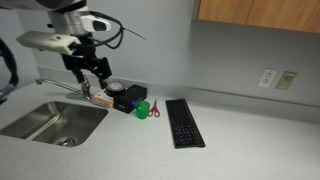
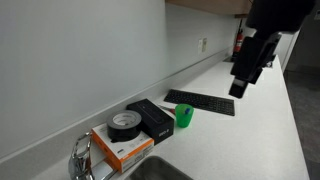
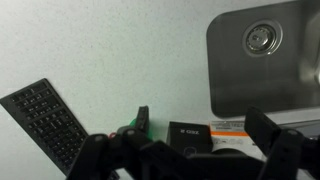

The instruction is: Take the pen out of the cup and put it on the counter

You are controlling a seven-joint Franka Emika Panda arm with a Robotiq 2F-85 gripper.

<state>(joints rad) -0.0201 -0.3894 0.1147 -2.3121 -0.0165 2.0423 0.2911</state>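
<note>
Hovering at 10 o'clock of the cup, gripper spread wide, empty; an off-centre descent could tip the cup or miss the thin pen.

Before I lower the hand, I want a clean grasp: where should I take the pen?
Probably the pen by its blue end, which sticks out of the cup; come from above, since the cup hides the rest.
</note>
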